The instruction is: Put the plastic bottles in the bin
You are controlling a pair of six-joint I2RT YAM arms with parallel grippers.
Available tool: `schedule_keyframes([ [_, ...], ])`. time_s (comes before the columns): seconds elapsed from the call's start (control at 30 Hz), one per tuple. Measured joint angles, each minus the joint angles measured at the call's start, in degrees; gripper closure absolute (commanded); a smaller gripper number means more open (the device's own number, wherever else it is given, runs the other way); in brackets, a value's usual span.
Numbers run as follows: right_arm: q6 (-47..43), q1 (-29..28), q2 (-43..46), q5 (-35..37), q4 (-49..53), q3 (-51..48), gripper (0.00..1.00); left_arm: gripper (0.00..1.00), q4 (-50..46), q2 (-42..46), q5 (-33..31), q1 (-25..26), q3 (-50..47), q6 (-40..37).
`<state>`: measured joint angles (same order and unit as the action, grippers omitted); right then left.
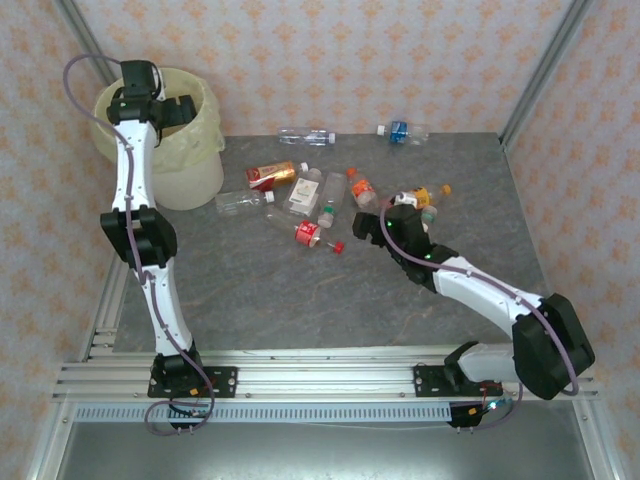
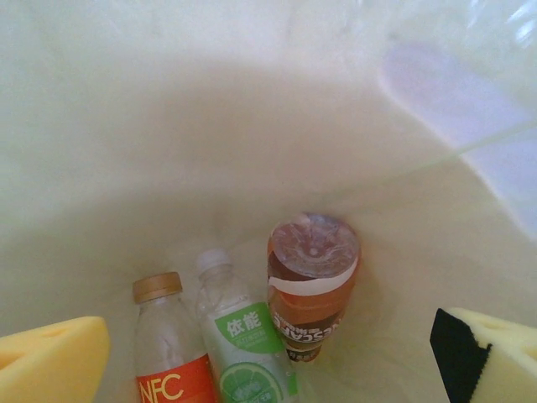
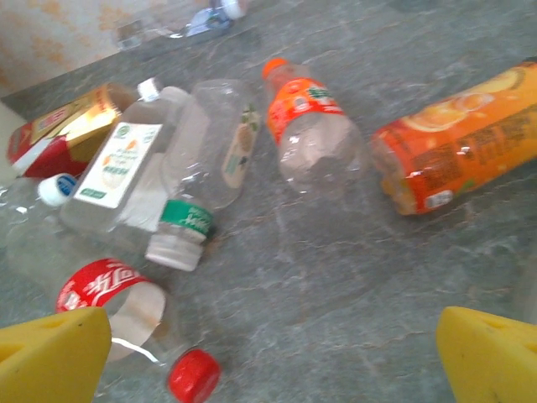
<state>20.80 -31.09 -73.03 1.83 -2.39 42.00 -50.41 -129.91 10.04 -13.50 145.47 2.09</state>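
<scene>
The bin (image 1: 196,160), a cream bucket with a pale yellow bag, stands at the far left. My left gripper (image 1: 176,108) hangs over its mouth, open and holding nothing. Looking down inside the bin (image 2: 252,126), my left gripper (image 2: 268,365) is above three plastic bottles: an orange-labelled one (image 2: 168,353), a green-labelled one (image 2: 243,340) and a brown one (image 2: 312,281). My right gripper (image 1: 386,222) is low over the table, open. Ahead of my right gripper (image 3: 273,361) lie a red-capped bottle (image 3: 126,315), an orange-capped bottle (image 3: 306,117) and an orange-labelled bottle (image 3: 461,147).
More bottles lie scattered mid-table, among them a red-and-gold one (image 1: 272,176) and a clear one (image 1: 240,201). Two lie along the back wall: a clear one (image 1: 305,136) and a blue-labelled one (image 1: 400,130). Metal frame posts stand at the table's corners.
</scene>
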Motion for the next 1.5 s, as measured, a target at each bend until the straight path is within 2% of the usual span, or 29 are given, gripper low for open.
schedule_keyframes([
  [0.17, 0.09, 2.99, 0.24, 0.9, 3.65, 0.0, 0.01, 0.0, 0.02, 5.2, 1.09, 0.0, 0.0, 2.67],
  [0.47, 0.02, 14.36, 0.31, 0.76, 13.46, 1.09, 0.01, 0.0, 1.75, 11.61, 10.34, 0.0, -0.07, 11.56],
  [0.7, 0.02, 16.68, -2.97, -1.07, 16.31, 1.25, 0.01, 0.0, 2.12, 13.57, 13.81, 0.85, -2.51, 16.33],
  [0.87, 0.04, 16.68, -7.43, -1.16, 17.75, 2.43, 0.0, 0.0, 1.31, 17.53, 10.69, 6.23, -6.54, 14.82],
  [1.0, 0.04, 16.68, -10.62, -2.25, 18.1, 3.87, 0.01, 0.0, 1.55, 24.15, 9.79, 10.97, -13.77, 14.38],
  [1.1, 0.04, 16.68, -12.72, -3.37, 17.97, 5.05, 0.02, 0.0, 3.58, 30.01, 8.9, 12.39, -20.63, 15.23],
  [1.27, 0.83, 16.68, -15.02, -3.32, 17.31, 5.38, 0.09, 0.0, 8.87, 37.22, 8.72, 13.86, -31.41, 19.54],
  [1.5, 2.32, 16.68, -15.52, -3.3, 14.8, 4.9, 0.15, 0.0, 13.57, 41.83, 4.87, 22.8, -42.56, 22.53],
])
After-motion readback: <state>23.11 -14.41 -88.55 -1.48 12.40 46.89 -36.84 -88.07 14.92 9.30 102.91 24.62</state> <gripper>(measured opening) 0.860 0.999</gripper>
